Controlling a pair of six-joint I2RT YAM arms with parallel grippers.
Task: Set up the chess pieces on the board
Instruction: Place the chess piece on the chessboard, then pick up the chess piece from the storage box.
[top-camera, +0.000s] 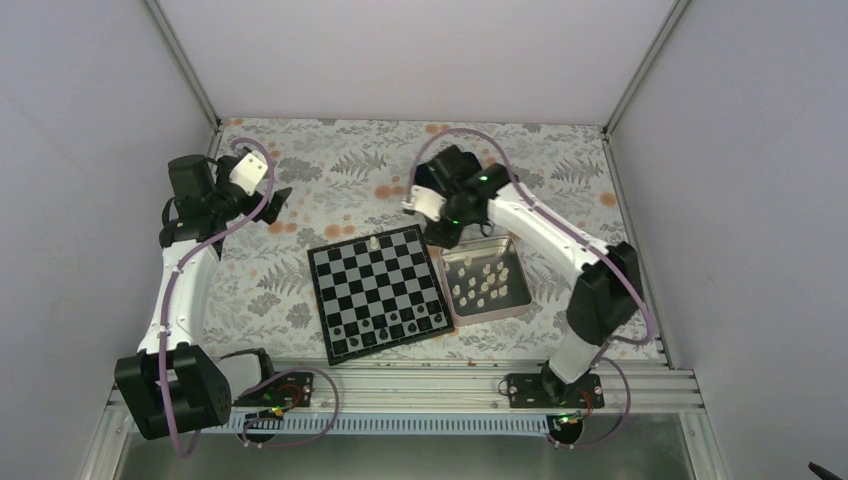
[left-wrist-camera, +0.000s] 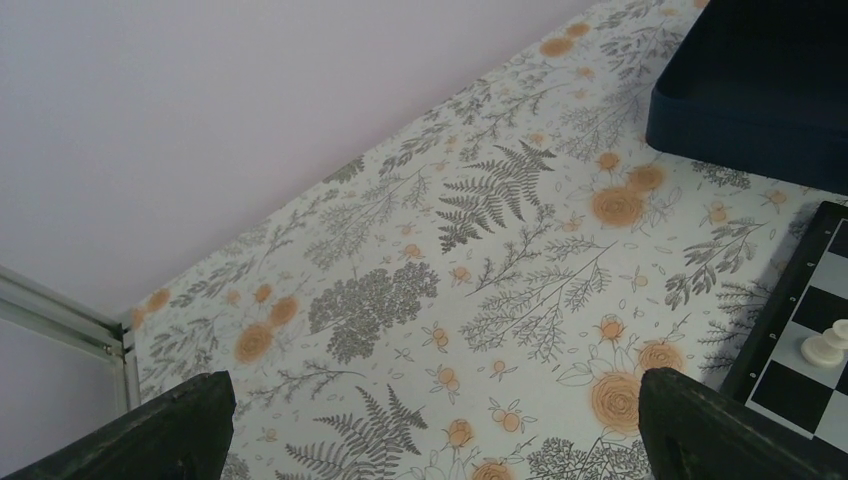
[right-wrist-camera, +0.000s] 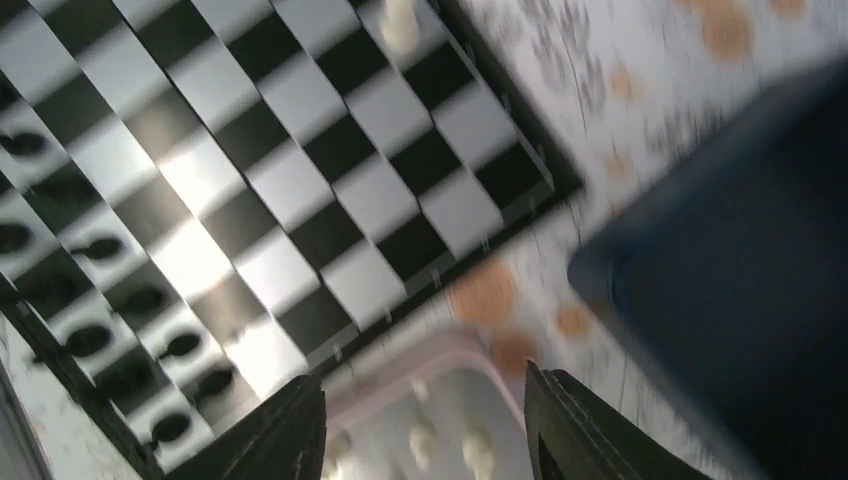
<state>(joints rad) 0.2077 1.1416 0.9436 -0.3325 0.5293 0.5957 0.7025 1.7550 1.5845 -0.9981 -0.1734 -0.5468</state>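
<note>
The worktop (top-camera: 560, 160), covered in a fern-and-flower cloth, carries everything. The left arm (top-camera: 185, 280) reaches up its left side and the right arm (top-camera: 540, 225) bends in from the right.

The board (top-camera: 370, 285) lies flat at the centre, turned slightly askew. Just beside its right edge sits an open silver tin (top-camera: 512, 262), its long axis running roughly near to far. A dark blue box (left-wrist-camera: 760, 90) stands beyond the board's far right corner, largely hidden under the right arm in the top view.

The black pieces (top-camera: 385, 325) fill the board's two near rows. Of the cream pieces (top-camera: 478, 285), most are loose in the tin. One cream piece (top-camera: 373, 243) stands upright on the far row.

The right claw (right-wrist-camera: 422, 390) hangs over the far end of the tin, next to the board's far right corner. Its jaws are partly apart with nothing between them. Its wrist view is blurred, but cream pieces show directly below the gap.

The left claw (left-wrist-camera: 435, 385) is spread fully wide and empty, over bare cloth. It is off the board's far left corner, well apart from the tin.

The next pick turns on this: the pieces lie straight beneath and slightly nearward of the right claw. The board lies between them and the left claw, so the right arm is clearly the nearer one.
</note>
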